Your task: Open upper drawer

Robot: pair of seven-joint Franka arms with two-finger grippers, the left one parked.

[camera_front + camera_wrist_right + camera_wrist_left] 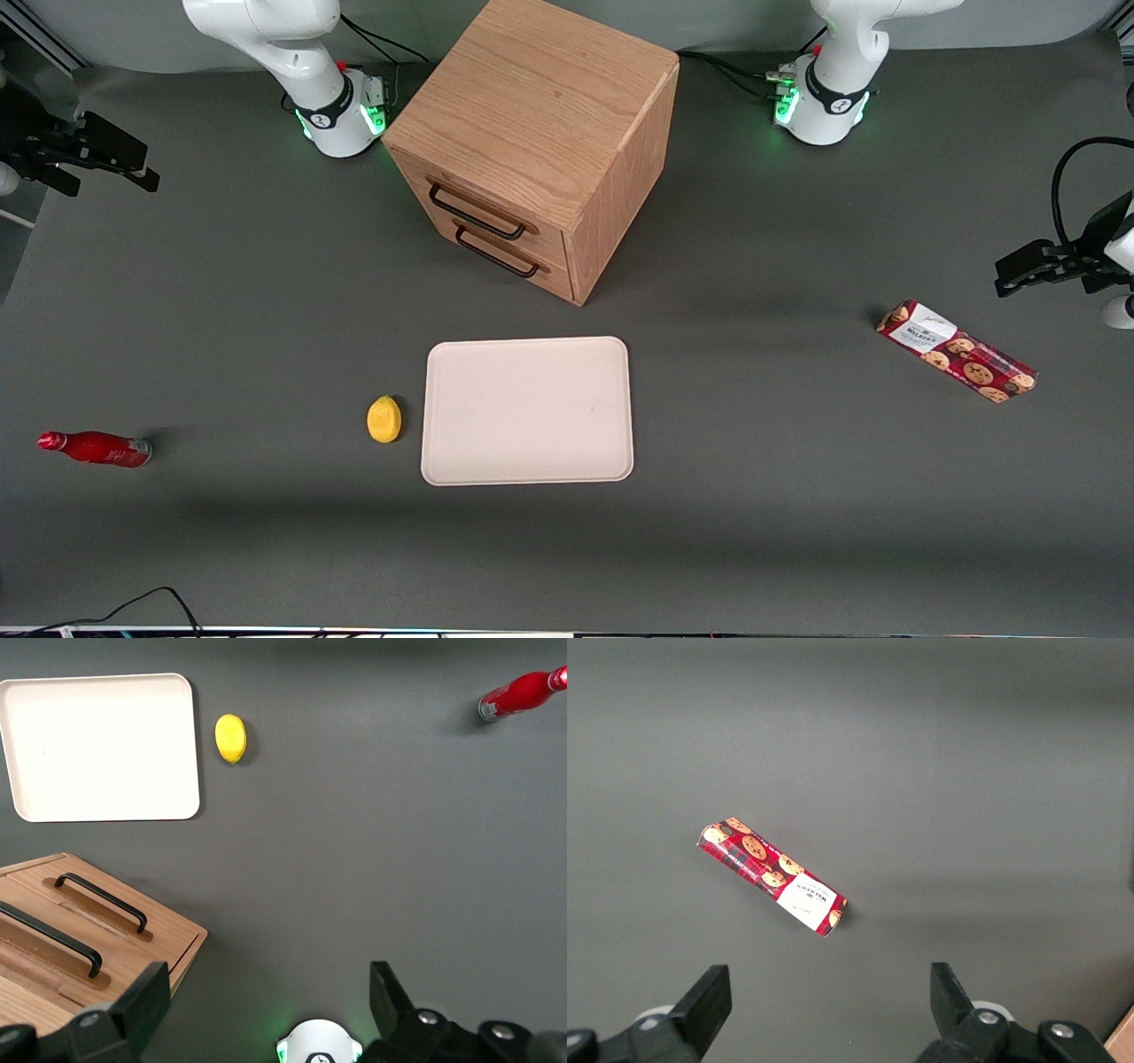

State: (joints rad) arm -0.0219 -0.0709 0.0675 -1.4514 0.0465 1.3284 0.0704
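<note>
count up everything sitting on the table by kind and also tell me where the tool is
Cabinet: 1, upper drawer shut
Tray: 1
Lemon: 1
Red bottle: 1
Cookie box: 1
Total: 5
The tool is open, raised at the working arm's end of the table, clear of the cabinet.

Front camera looks down over the whole table [266, 292]; both wrist cameras face straight down.
</note>
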